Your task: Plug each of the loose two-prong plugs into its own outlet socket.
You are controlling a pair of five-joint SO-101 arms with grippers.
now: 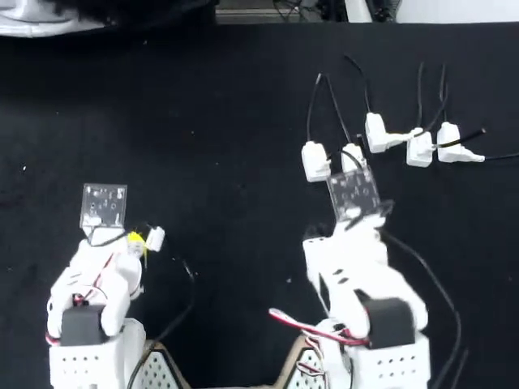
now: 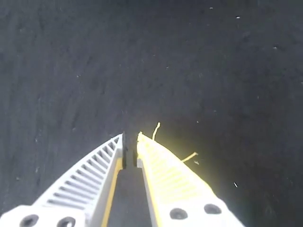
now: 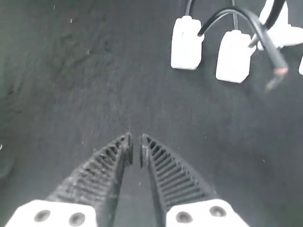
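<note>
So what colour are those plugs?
White. The plugs show best in the right wrist view.

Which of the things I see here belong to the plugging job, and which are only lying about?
For the job: white plug and socket pieces with black cords; left gripper; right gripper.
Only lying about: black table cover; pale object past the table's far edge.

Even, soft light on black cloth [image 1: 203,121] — glare on white plugs [image 1: 315,160]
</note>
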